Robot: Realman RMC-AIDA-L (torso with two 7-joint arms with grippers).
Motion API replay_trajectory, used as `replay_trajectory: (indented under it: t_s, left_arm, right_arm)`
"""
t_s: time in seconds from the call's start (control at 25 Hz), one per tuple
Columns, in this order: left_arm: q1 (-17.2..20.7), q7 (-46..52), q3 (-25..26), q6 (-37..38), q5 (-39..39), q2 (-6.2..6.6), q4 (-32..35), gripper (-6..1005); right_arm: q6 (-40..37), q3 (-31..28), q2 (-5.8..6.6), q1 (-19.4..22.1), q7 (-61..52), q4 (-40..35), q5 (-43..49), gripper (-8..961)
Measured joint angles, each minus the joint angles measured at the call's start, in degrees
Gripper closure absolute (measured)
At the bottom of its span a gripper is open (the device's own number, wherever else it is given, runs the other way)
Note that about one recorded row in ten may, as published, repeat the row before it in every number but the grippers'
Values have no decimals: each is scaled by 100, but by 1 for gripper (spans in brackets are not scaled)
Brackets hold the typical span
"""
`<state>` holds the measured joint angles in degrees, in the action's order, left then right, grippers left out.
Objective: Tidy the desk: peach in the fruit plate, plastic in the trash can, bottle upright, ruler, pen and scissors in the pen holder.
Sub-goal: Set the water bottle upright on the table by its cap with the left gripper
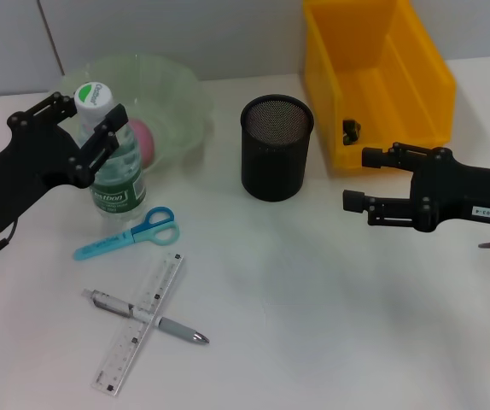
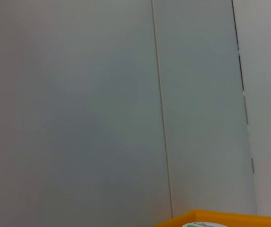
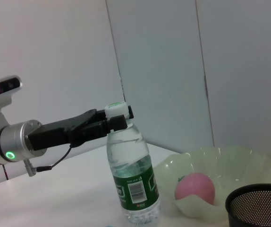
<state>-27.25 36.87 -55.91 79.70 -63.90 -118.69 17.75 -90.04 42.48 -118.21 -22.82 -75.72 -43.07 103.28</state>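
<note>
I read the job as about half done. The yellow plastic trash bin (image 1: pixel 382 81) at the back right has something small and dark on its floor, perhaps the plastic, though I can't make it out. The pale green translucent fruit plate (image 1: pixel 177 94) at the back left already holds the pink peach (image 3: pixel 195 188). The black mesh pen holder (image 1: pixel 277 147) between them looks empty. The clear water bottle with green label (image 1: pixel 117 175) stands upright in front of the plate.

Left on the white desk (image 1: pixel 330 325): the blue-handled scissors (image 1: pixel 130 234), the clear ruler (image 1: pixel 141 320) and the grey pen (image 1: pixel 147 316) lying crossed.

My left gripper (image 1: pixel 91 128) is clamped on the bottle's neck under the cap. My right gripper (image 1: pixel 360 179) hovers beside the bin, jaws apart, holding nothing.
</note>
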Motion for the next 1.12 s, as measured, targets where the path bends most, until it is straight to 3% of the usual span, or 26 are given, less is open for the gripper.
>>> replay_trajectory:
  t_s: [1.12]
  left_arm:
    - [75, -370, 197, -456, 128, -4, -274, 512]
  right_arm:
    - [75, 59, -45, -47, -67, 18, -1, 137]
